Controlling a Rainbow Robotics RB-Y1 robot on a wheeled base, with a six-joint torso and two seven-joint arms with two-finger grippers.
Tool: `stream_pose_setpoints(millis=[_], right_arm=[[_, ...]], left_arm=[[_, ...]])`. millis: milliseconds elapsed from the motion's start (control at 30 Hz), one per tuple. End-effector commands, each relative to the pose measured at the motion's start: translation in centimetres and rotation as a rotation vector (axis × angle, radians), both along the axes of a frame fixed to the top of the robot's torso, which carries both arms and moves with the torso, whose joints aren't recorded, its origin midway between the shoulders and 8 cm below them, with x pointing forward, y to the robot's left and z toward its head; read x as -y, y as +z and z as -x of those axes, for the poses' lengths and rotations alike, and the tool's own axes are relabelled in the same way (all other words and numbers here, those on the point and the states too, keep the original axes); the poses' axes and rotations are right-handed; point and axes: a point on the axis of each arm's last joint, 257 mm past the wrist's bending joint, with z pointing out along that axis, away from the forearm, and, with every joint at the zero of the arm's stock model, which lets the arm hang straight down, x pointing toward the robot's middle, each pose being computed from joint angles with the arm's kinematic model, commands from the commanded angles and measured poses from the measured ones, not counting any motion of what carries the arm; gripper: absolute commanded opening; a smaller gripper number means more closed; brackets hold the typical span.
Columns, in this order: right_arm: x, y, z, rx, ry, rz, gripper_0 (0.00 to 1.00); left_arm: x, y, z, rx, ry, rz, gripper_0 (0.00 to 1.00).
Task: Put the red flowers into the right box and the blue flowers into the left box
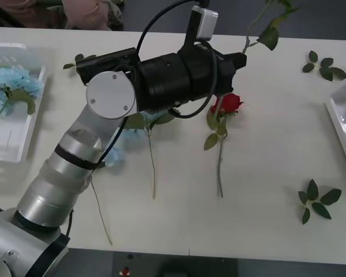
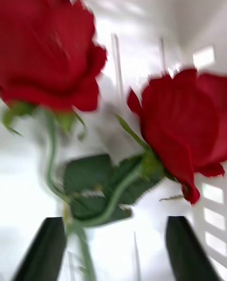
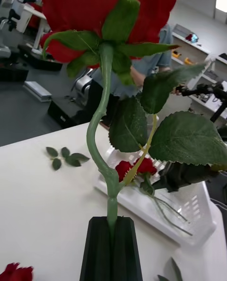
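Left hand (image 3: 112, 243) clamped on red rose (image 3: 106, 6) stem, right box (image 3: 189, 210) holding roses

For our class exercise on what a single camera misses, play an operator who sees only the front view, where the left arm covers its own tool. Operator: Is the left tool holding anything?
Observer: Yes. The left tool is shut on the stem of a red rose, with the bloom standing above it.
Operator: I see only the edge of the right box. What is inside?
Observer: The right box has two red roses lying in it.
Operator: And where is the right tool?
Observer: The right tool is open, just above those roses inside the box.
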Motion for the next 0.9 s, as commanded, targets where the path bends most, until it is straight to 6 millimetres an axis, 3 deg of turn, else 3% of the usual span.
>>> stream_pose_setpoints(millis=[33,167,333,467,667,900], right_arm=[[-2.3,6.4,-2.9,0.078,0.11,0.019,1.0],[-7.5,8.6,-3.5,0.106,0.238,-0.121,1.0],[-13.5,11.2,-2.6,0.102,0.448,-0.217,1.0],[-19.8,13.7,-0.5,0.099,0.682,-0.317,1.0],[-27.5,17.5,2.6,0.187,0.968,-0.503,1.0],[-33.7,20.0,4.8,0.263,1.076,-0.807,1.0]], left_arm=[[2.0,3.0,2.1,0.005,-0.048,0.07,0.0],[2.8,2.8,2.2,0.002,-0.047,0.069,0.0],[3.3,2.8,2.4,-0.006,-0.051,0.08,0.0],[3.3,2.8,2.4,-0.006,-0.051,0.08,0.0],[3.3,2.8,2.4,-0.006,-0.051,0.08,0.0],[3.3,2.8,2.4,-0.006,-0.051,0.08,0.0]])
